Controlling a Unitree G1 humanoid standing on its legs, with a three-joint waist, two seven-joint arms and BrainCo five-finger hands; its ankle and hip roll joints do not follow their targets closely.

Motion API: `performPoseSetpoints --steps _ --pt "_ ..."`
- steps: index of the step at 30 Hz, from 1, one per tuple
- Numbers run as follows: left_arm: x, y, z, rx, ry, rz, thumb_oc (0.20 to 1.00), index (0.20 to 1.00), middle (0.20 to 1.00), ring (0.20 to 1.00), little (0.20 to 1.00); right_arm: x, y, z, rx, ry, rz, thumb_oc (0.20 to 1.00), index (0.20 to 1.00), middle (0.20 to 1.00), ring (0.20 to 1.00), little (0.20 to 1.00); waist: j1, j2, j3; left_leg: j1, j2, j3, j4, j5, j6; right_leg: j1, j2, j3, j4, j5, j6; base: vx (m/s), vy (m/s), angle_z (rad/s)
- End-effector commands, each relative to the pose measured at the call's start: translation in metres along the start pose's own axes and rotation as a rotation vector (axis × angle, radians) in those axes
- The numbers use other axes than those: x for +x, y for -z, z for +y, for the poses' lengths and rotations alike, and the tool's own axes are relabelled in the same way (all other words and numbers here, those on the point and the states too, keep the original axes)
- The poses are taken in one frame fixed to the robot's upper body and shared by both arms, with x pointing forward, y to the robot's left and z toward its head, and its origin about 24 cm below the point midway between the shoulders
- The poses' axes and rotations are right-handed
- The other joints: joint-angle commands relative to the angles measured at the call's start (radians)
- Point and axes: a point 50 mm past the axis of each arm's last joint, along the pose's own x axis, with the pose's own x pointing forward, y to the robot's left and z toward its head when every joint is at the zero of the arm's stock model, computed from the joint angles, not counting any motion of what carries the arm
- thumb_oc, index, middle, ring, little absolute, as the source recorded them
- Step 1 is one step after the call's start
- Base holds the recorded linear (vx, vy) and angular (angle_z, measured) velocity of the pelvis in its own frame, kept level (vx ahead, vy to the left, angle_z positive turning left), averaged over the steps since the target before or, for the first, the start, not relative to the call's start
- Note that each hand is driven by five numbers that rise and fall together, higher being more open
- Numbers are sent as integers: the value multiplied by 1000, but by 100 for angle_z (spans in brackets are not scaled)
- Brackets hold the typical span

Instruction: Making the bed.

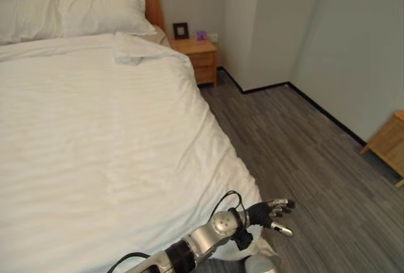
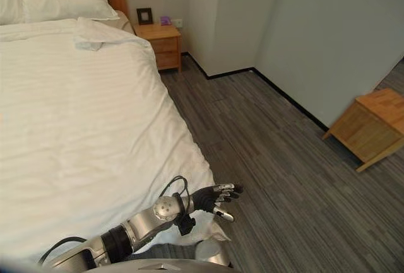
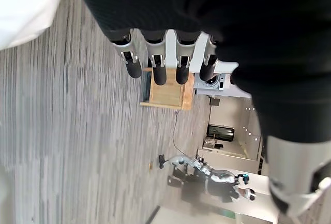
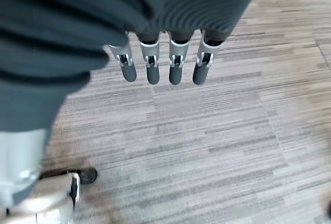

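Grey plank floor (image 1: 297, 140) runs along the bed (image 1: 95, 134), which I take as my landmark. From what I see, the job looks close to done: the white duvet (image 2: 82, 115) lies flat and smooth over the bed, with two pillows (image 1: 69, 11) at its head by the nightstand (image 1: 197, 52). One folded-over corner (image 1: 129, 52) just below the pillows still looks untidy. My left hand (image 1: 273, 212) hangs off the bed's near corner, over the floor, fingers (image 3: 155, 69) straight and empty. My right hand (image 4: 160, 38) hangs above the floor, fingers (image 4: 176, 69) straight too, touching nothing.
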Motion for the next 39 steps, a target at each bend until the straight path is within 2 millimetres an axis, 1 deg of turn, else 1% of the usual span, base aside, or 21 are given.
performPoseSetpoints --steps 1,2,3,5,7,9,12,13,14,15,16,18,19,20,25,26,27,29,30,33,39 --pt "4 -61 -1 -33 41 -287 1000 1000 1000 1000 1000 1 -23 -57 16 178 -49 1000 1000 1000 1000 1000 37 53 55 -33 30 -98 15 27 11 -66 -39 -53 114 25 25 13 -7 16" --pt "4 -61 -1 -33 41 -287 1000 1000 1000 1000 1000 1 -23 -57 16 179 -48 1000 1000 1000 1000 1000 37 55 57 -30 31 -99 15 23 12 -62 -38 -55 115 21 26 2 -59 15" --pt "-35 -88 35 68 -155 -423 1000 1000 1000 1000 1000 -6 -59 -95 56 303 -208 200 200 200 200 200 79 35 46 -41 34 -110 15 33 4 -48 -47 -80 91 26 21 32 -55 7" --pt "-79 -77 67 101 -405 -420 1000 1000 1000 1000 1000 -33 -117 -128 24 433 -507 200 200 200 200 200 105 25 39 -40 39 -119 15 35 -2 -31 -49 -98 74 19 17 42 -63 0" --pt "-117 -51 90 74 -623 -353 1000 1000 1000 1000 1000 -80 -173 -150 -40 543 -830 200 200 200 200 200 130 19 31 -44 42 -125 15 40 -7 -20 -49 -107 60 11 8 46 -40 40" --pt "-170 -22 114 126 -894 -212 1000 1000 1000 1000 1000 -130 -224 -144 19 516 -1146 200 200 200 200 200 174 19 22 -53 48 -143 15 49 -14 2 -49 -129 38 1 -1 39 -61 19" --pt "-193 -8 118 124 -1003 -151 1000 1000 1000 1000 1000 -146 -247 -129 91 417 -1260 200 200 200 200 200 207 18 16 -65 51 -160 15 59 -17 10 -53 -147 30 -8 -9 58 -71 32" --pt "-211 11 119 72 -1104 -93 1000 1000 1000 1000 1000 -167 -270 -115 164 299 -1382 200 200 200 200 200 250 23 18 -71 55 -178 15 64 -21 25 -54 -167 25 -22 -16 21 -57 41" --pt "-212 11 119 72 -1105 -93 1000 1000 1000 1000 1000 -167 -270 -115 164 298 -1383 200 200 200 200 200 248 21 17 -75 54 -179 15 67 -21 23 -55 -168 24 -19 -17 62 -105 44" --pt "-225 38 113 -78 -1212 -68 1000 1000 1000 1000 1000 -179 -287 -93 367 68 -1462 200 200 200 200 200 287 28 21 -82 57 -197 15 71 -25 40 -61 -191 19 -30 -23 17 -59 34" --pt "-225 37 113 -78 -1213 -68 1000 1000 1000 1000 1000 -179 -287 -93 367 66 -1463 200 200 200 200 200 286 27 19 -85 56 -198 15 75 -25 37 -62 -191 18 -28 -24 28 -87 25" --pt "-236 63 103 -228 -1320 -52 1000 1000 1000 1000 1000 -184 -305 -70 671 -244 -1462 200 200 200 200 200 330 42 29 -96 61 -221 15 81 -33 55 -68 -224 18 -44 -29 9 -74 46" --pt "-236 63 103 -227 -1320 -52 1000 1000 1000 1000 1000 -184 -305 -70 672 -245 -1463 200 200 200 200 200 329 40 28 -100 60 -221 15 84 -33 51 -69 -224 18 -42 -30 18 -86 58" --pt "-242 79 94 -292 -1365 -15 1000 1000 1000 1000 1000 -187 -317 -55 901 -477 -1437 200 200 200 200 200 360 56 36 -108 64 -237 15 87 -38 61 -74 -242 18 -52 -31 -2 -48 37" --pt "-241 99 85 -393 -1386 15 1000 1000 1000 1000 1000 -184 -336 -32 1187 -722 -1311 200 200 200 200 200 414 102 59 -152 62 -266 15 111 -49 48 -88 -275 18 -57 -31 -42 -54 33" --pt "-235 104 84 -435 -1385 11 1000 1000 1000 1000 1000 -174 -338 -21 1297 -759 -1213 200 200 200 200 200 434 140 83 -184 60 -277 15 124 -55 32 -97 -286 18 -59 -28 -110 -29 11" --pt "-235 104 85 -434 -1384 9 1000 1000 1000 1000 1000 -174 -339 -22 1298 -760 -1215 200 200 200 200 200 434 139 82 -189 59 -278 15 128 -54 27 -98 -285 18 -56 -29 -157 -21 23" --pt "-219 108 90 -468 -1359 9 1000 1000 1000 1000 1000 -147 -333 -16 1420 -717 -1042 200 200 200 200 200 445 200 115 -253 50 -301 15 155 -62 -18 -117 -300 18 -48 -24 -173 17 36" --pt "-219 108 90 -468 -1359 9 1000 1000 1000 1000 1000 -147 -333 -16 1420 -717 -1042 200 200 200 200 200 445 199 113 -255 50 -301 15 156 -61 -20 -118 -299 18 -48 -24 -143 38 41" --pt "-198 111 92 -501 -1303 12 1000 1000 1000 1000 1000 -104 -301 -23 1501 -555 -847 200 200 200 200 200 427 259 137 -320 43 -306 15 181 -74 -74 -134 -311 18 -46 -13 -106 54 21" --pt "-177 95 99 -428 -1213 -15 1000 1000 1000 1000 1000 -65 -252 -47 1553 -334 -721 200 200 200 200 200 363 264 158 -388 31 -286 15 193 -68 -165 -143 -277 18 -19 -4 -77 80 0"
